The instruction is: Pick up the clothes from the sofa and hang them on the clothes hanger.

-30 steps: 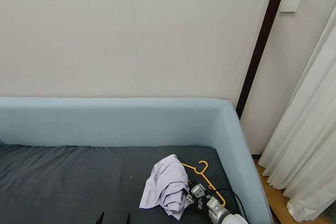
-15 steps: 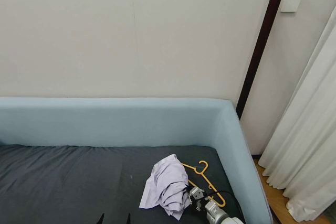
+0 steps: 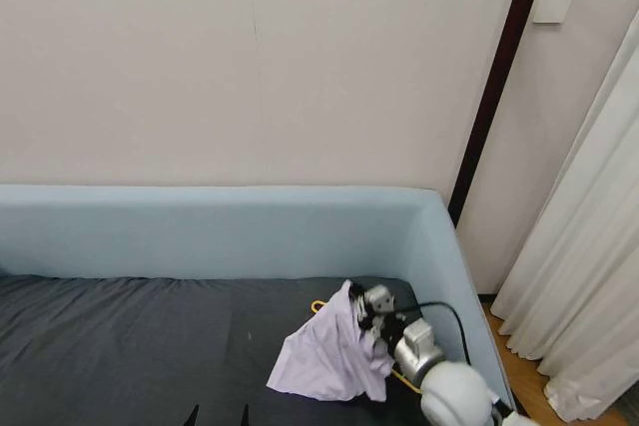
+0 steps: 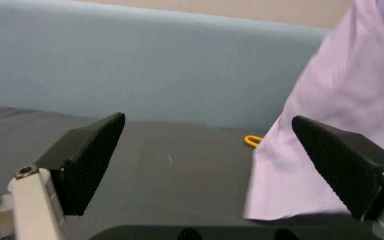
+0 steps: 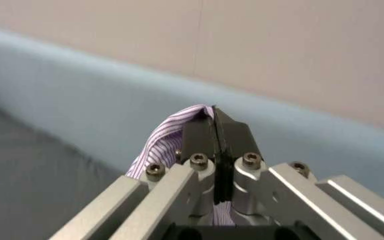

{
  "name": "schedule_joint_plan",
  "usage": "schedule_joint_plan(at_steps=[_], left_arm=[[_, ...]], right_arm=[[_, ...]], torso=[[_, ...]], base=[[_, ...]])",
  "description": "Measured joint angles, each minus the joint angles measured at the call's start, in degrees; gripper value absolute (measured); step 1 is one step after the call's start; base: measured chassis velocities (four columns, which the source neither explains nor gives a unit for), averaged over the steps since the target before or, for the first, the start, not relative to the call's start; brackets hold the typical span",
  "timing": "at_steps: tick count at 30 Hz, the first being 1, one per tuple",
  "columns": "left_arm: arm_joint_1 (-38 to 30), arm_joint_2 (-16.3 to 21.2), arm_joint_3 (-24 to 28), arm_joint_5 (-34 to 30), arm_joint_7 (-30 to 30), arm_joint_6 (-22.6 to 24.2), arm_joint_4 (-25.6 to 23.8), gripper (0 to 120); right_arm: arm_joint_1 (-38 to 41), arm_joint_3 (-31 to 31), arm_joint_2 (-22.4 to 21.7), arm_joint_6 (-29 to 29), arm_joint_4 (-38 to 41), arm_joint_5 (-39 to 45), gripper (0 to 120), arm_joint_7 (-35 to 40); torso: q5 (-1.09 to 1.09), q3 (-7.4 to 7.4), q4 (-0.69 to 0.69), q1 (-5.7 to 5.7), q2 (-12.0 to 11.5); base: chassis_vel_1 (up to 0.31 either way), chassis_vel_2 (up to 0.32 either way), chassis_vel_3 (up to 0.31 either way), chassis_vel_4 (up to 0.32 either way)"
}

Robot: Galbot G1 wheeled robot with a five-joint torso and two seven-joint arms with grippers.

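Note:
A lilac striped garment (image 3: 329, 356) hangs in a drape above the dark sofa seat (image 3: 130, 346), lifted at its top corner. My right gripper (image 3: 361, 298) is shut on that corner; in the right wrist view its fingers (image 5: 213, 131) pinch the striped cloth (image 5: 162, 137). An orange hanger (image 3: 318, 305) lies on the seat behind the garment, mostly hidden by it; one shoulder end (image 4: 253, 141) peeks out beside the cloth (image 4: 325, 125) in the left wrist view. My left gripper (image 4: 225, 165) stands open, low over the seat's front, nothing between its fingers (image 4: 88, 155).
The light blue sofa backrest (image 3: 200, 231) runs across behind, and its right armrest (image 3: 449, 286) stands close to my right arm. A white curtain (image 3: 589, 266) and a dark door frame (image 3: 494, 87) are at the right. The seat's left half is bare.
My right gripper has risen and moved back with the garment, pulling it up from a crumpled heap into a hanging drape. The hanger is now largely covered.

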Motion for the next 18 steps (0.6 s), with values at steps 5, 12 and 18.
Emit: schedule_joint_plan(at_steps=[5,12,18], left_arm=[[0.01,0.54,0.02,0.16,0.05,-0.01,-0.87,99],[-0.01,1.33,0.37,0.82,0.11,-0.01,-1.65,99],[-0.04,1.78,1.01,1.38,0.19,-0.01,-1.82,99]], right_arm=[[6.14,2.79,-3.56,-3.13,5.13,8.86,0,2.80],[1.74,10.66,-10.10,-4.55,12.44,17.05,0,4.84],[-9.05,17.43,-15.88,-4.74,21.16,19.54,0,7.33]], torso=[[0.00,0.00,0.01,0.00,0.00],[0.02,0.00,-0.03,0.00,0.00],[0.01,-0.01,-0.03,-0.01,0.00]], base=[[0.000,0.000,0.000,0.000],[0.000,0.000,0.000,0.000],[0.000,0.000,0.000,0.000]])
